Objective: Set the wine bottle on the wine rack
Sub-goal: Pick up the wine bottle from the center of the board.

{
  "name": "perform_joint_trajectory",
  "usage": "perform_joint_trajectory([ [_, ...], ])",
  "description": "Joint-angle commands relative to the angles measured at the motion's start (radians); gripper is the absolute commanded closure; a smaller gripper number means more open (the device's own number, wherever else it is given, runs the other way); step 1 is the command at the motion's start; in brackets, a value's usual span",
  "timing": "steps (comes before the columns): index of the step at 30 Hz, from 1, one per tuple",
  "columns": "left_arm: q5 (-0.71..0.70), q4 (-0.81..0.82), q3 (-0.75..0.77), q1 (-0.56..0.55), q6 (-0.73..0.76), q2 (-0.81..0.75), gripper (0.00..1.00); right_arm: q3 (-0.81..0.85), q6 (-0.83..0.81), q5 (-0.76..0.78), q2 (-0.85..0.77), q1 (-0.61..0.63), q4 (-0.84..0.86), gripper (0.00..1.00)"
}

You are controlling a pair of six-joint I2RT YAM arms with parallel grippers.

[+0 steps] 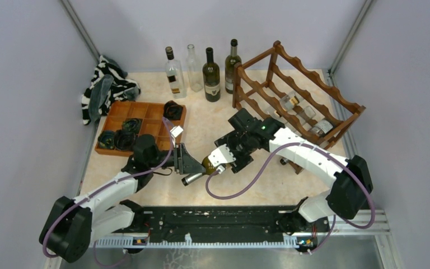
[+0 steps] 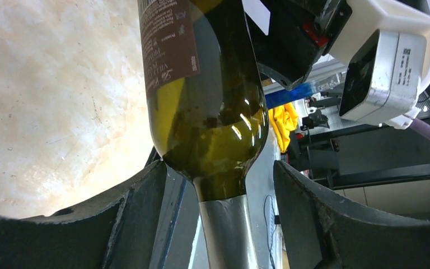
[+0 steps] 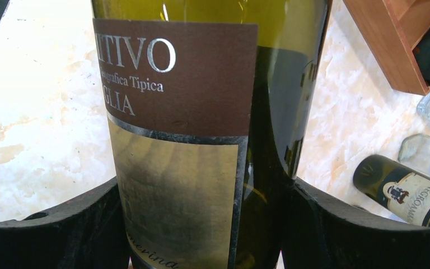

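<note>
Spare bottles, a tray and a cloth on the pale marbled worktop (image 1: pixel 263 188)

Four bottles stand upright in a row by the back wall: a clear dark-capped bottle (image 1: pixel 174 73), a clear slim bottle (image 1: pixel 194 68), a dark bottle (image 1: pixel 211 75) and a green bottle (image 1: pixel 233 67). Left of them lies an orange-brown compartment tray (image 1: pixel 145 112) holding dark rolled items (image 1: pixel 117 139), with a black-and-white patterned cloth (image 1: pixel 103 87) bunched behind it.
</note>
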Motion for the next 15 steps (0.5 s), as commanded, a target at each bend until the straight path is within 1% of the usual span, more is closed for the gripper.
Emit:
perform_joint_trajectory([
  [1,-0.013,0.078,-0.019,-0.017,-0.008,-0.021,0.24,0.036,0.022,-0.015,-0.062,0.014,0.074,1.00],
  [5,-0.022,0.052,0.001,-0.024,0.021,-0.016,0.24,0.039,0.034,0.013,-0.060,0.014,0.077,1.00],
  [11,-0.047,-0.185,0.069,-0.026,0.184,-0.020,0.25,0.039,0.038,0.044,-0.062,0.014,0.074,1.00],
  [12,-0.049,-0.209,0.076,-0.026,0.203,-0.015,0.26,0.040,0.038,0.043,-0.063,0.014,0.073,1.00],
  [15,-0.032,-0.240,0.094,-0.026,0.232,0.016,0.32,0.047,0.043,0.029,-0.061,0.014,0.068,1.00],
])
